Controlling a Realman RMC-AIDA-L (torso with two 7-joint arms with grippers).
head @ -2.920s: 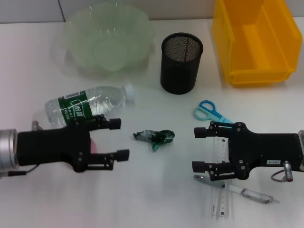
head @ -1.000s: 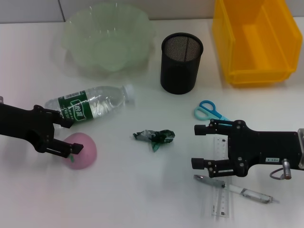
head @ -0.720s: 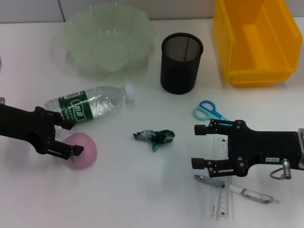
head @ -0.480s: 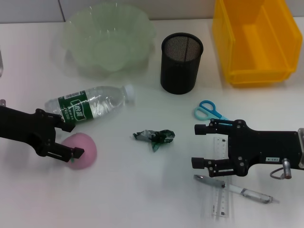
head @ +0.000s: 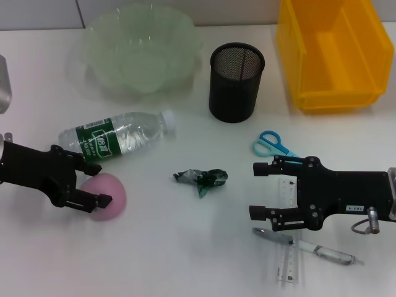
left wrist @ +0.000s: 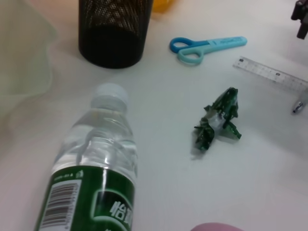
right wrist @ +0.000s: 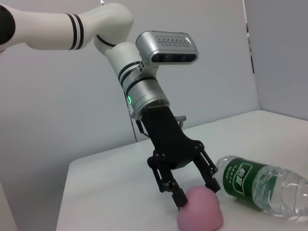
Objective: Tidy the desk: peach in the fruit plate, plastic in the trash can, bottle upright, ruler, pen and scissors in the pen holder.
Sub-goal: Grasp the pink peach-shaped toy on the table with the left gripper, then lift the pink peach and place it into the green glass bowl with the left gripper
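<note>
- Left gripper [head: 93,183], jaws spread around pink peach [head: 108,198] on the desk, not yet closed.
- Fruit plate [head: 99,74] empty; water bottle [head: 114,137] lying flat.
- Green plastic wrapper [head: 202,179] uncollected; mesh pen holder [head: 236,81] empty.
- Right gripper [head: 263,192] open, idle over ruler [head: 286,263], beside scissors [head: 272,145] and pen [head: 309,247].
- Yellow trash can [head: 359,62] empty; nothing done yet.

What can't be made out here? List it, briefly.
- Ruler, head view: its middle is covered by the right gripper and the pen; markings too small to read.
- Scissors, head view: blades hidden under the right gripper.
- Peach, left wrist view: cut off by the edge.
- Left gripper: contact with the peach unclear.
</note>
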